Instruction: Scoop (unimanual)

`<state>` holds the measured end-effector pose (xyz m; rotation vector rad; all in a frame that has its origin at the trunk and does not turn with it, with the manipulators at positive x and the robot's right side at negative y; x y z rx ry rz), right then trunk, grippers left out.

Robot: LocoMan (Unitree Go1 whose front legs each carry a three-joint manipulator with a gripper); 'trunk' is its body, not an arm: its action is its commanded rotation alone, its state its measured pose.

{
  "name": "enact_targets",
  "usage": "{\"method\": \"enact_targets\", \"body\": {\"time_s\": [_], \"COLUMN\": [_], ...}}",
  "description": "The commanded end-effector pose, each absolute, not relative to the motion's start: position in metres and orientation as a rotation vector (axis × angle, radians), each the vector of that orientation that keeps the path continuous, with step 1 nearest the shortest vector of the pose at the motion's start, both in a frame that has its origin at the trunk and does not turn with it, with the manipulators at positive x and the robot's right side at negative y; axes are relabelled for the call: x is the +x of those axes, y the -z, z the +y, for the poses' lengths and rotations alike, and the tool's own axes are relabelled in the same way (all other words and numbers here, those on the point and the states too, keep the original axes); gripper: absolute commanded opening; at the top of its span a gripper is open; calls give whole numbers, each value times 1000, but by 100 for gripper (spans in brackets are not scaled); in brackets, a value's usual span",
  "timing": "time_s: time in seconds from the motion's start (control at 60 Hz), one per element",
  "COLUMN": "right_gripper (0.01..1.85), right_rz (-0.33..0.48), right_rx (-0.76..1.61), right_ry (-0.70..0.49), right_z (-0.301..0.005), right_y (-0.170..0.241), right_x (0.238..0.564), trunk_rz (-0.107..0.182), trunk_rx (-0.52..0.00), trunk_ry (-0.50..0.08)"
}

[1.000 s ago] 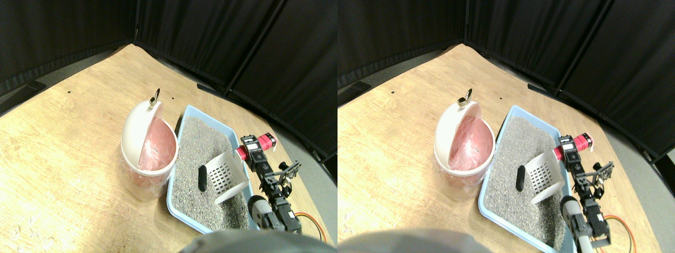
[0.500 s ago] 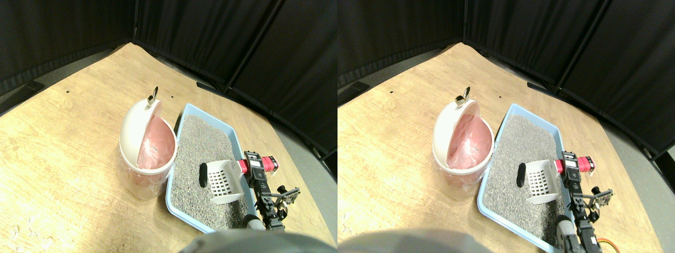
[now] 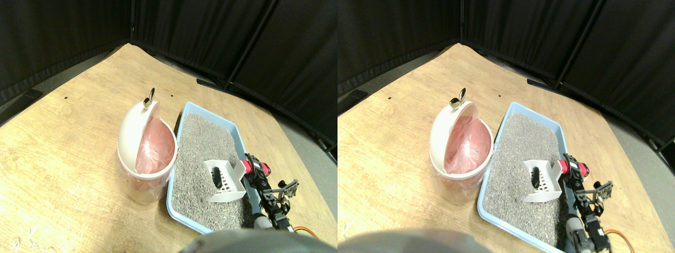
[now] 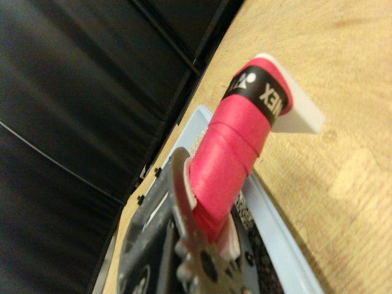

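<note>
A white slotted scoop (image 3: 225, 184) rests low on the grey litter (image 3: 203, 142) in the light blue tray (image 3: 171, 196). A dark oblong lump (image 3: 217, 178) lies inside the scoop's bowl. The scoop's pink-wrapped handle (image 3: 246, 167) points toward the tray's right rim, and my right gripper (image 3: 253, 169) is shut on it there. In the wrist view the pink handle (image 4: 236, 156) runs past the dark jaw frame toward its white end tab (image 4: 294, 110), with the tray's blue rim (image 4: 285, 236) below.
A white bin (image 3: 138, 138) with a pink liner (image 3: 155, 150) stands against the tray's left side, its domed lid tipped open with a metal clip (image 3: 149, 98) on top. Black curtains (image 3: 221, 37) close off the wooden floor (image 3: 63, 137) behind.
The scoop has dropped and slid left along the litter. The dark lump that lay just beyond its front edge now sits inside it. The view has also shifted slightly.
</note>
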<state>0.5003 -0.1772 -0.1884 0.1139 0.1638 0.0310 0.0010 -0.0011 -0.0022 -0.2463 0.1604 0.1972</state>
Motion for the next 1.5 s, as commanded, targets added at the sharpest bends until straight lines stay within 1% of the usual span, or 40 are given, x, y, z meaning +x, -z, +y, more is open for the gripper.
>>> {"method": "enact_targets", "body": {"time_s": [0.017, 0.133, 0.183, 0.25, 0.417, 0.433, 0.517, 0.583, 0.667, 0.75, 0.767, 0.8, 0.85, 1.05, 1.433, 1.5], "right_gripper": [6, 6, 6, 6, 6, 6, 6, 6, 6, 6, 6, 6, 6, 6, 6, 6], "right_rz": [3, -38, -51, -71, -142, -158, -178, -180, -168, -168, -168, -164, -164, -163, -152, -142], "right_rx": [263, 264, 257, 261, 394, 448, 473, 491, 604, 640, 666, 755, 746, 772, 746, 787], "right_ry": [-67, -66, -59, -59, -16, -9, -10, 7, 29, 29, 38, 19, 32, -2, -23, -26], "right_z": [-181, -190, -192, -195, -203, -205, -209, -210, -210, -210, -209, -209, -209, -206, -195, -193], "right_y": [160, 147, 142, 139, 136, 136, 135, 132, 129, 126, 125, 125, 123, 116, 116, 117], "right_x": [506, 511, 511, 512, 515, 516, 518, 519, 520, 522, 522, 524, 524, 526, 518, 516], "trunk_rz": [150, 145, 136, 133, 121, 120, 115, 112, 111, 107, 107, 107, 107, 101, 96, 94], "trunk_rx": [-250, -240, -233, -227, -213, -212, -204, -201, -199, -197, -197, -197, -197, -204, -218, -219], "trunk_ry": [-175, -163, -157, -150, -141, -141, -140, -138, -135, -134, -134, -134, -134, -133, -153, -155]}}
